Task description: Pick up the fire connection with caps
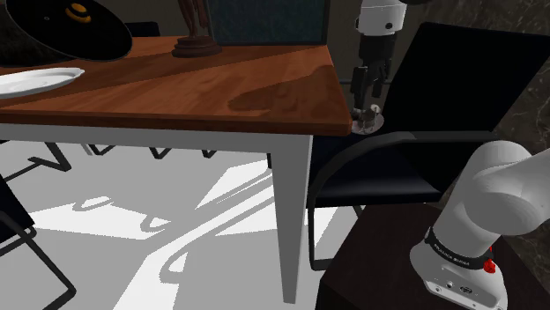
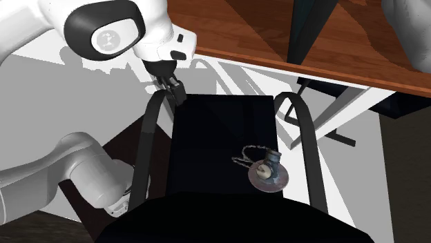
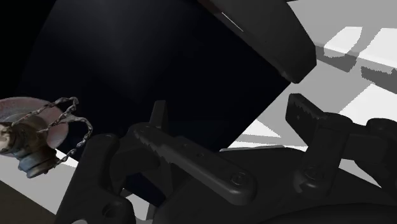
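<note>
Grey metal fire connection [image 2: 266, 172], a round flange with a capped stub and a thin chain, lying on the seat of a black armchair [image 2: 207, 138] beside the corner of a brown wooden desk [image 1: 176, 88] with white legs. The jaws of the white arm [image 1: 381, 18] stand wide apart and empty above the seat. In the wrist view the fire connection [image 3: 32, 137] lies off to one side of them, not between them.

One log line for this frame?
gripper: open, empty | fire connection: on chair seat, not held | gap: gripper apart from it, near armrest
</note>
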